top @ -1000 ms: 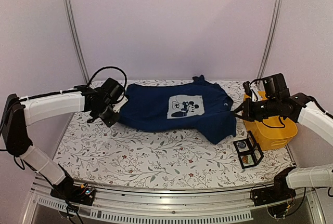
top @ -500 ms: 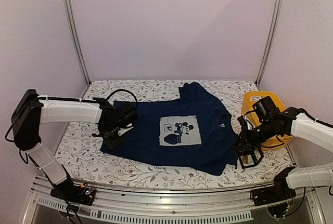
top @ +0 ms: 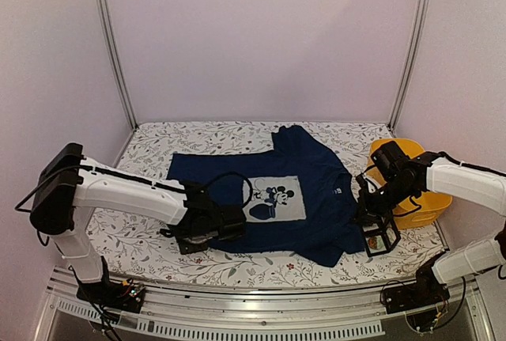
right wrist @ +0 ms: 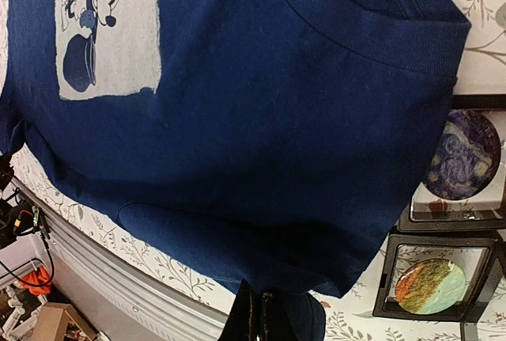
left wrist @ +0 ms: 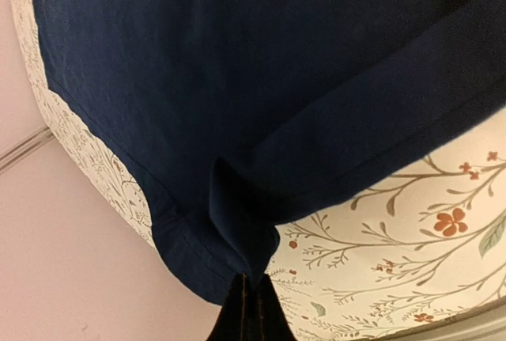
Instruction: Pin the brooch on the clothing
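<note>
The navy T-shirt [top: 316, 198] lies spread on the table with its pale mouse print [top: 273, 198] facing up. My left gripper [top: 209, 230] is shut on a fold of the shirt's near-left hem; in the left wrist view its tips [left wrist: 254, 279] pinch the navy cloth [left wrist: 237, 80]. My right gripper [top: 366, 213] is shut on the shirt's near-right edge, its tips [right wrist: 262, 292] pinching the cloth [right wrist: 261, 143]. Two round brooches, one purple [right wrist: 462, 155] and one orange-green [right wrist: 431, 286], sit in a black display box [top: 381, 234] beside the right gripper.
A yellow tub [top: 419, 195] stands at the right behind the display box. The floral tablecloth [top: 150, 147] covers the table, and a metal rail [top: 261, 297] runs along the front edge. Vertical frame posts stand at the back corners.
Both grippers have dragged the shirt toward the front and spread it flatter. The left gripper moved right and nearer along the hem. The right gripper came down beside the display box.
</note>
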Controlling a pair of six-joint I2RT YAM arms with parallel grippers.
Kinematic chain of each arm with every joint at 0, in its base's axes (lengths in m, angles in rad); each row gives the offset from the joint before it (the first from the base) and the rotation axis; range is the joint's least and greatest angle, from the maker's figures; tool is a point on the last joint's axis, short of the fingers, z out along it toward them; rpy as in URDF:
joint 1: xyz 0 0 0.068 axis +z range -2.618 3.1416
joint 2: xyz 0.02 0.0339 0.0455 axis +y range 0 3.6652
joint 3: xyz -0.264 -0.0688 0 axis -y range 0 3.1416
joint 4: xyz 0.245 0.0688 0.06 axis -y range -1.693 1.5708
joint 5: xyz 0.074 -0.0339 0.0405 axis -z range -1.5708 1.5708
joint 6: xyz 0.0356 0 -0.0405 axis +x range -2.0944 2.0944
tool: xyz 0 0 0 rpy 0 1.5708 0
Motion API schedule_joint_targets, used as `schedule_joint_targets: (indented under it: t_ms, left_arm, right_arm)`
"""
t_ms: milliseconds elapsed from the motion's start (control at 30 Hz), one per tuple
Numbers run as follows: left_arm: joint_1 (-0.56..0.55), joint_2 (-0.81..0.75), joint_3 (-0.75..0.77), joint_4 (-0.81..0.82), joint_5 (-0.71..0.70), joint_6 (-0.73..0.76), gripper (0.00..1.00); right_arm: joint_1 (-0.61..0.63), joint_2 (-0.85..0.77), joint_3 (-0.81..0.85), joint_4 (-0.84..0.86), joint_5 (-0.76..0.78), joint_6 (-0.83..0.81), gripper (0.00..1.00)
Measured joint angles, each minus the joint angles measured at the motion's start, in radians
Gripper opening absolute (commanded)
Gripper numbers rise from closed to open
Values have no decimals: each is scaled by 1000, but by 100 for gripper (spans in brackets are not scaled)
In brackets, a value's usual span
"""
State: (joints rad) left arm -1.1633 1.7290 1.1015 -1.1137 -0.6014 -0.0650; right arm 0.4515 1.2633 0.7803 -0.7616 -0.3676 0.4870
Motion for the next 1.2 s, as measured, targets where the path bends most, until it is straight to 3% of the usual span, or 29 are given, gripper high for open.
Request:
schedule_joint_targets:
  t_ms: [167,400,600,1000,1200]
  left_arm:
    - [-11,114,64,-62,-67,-43,0]
    - [-4,120,266,-77,-143,-92,0]
    - [54,104,317,-84,-67,-202,0]
    - [93,-95,-122,-144,284,-629,0]
    - [77,-130,-259,-154,402,-741,0]
  right_arm:
    - [0,47,51,-12,34,-37,0]
    - [0,85,86,-25,53,-82,0]
    - [-2,97,96,-30,53,-108,0]
    - [-21,137,96,-5,29,-132,0]
    - [-21,220,96,31,10,-146,0]
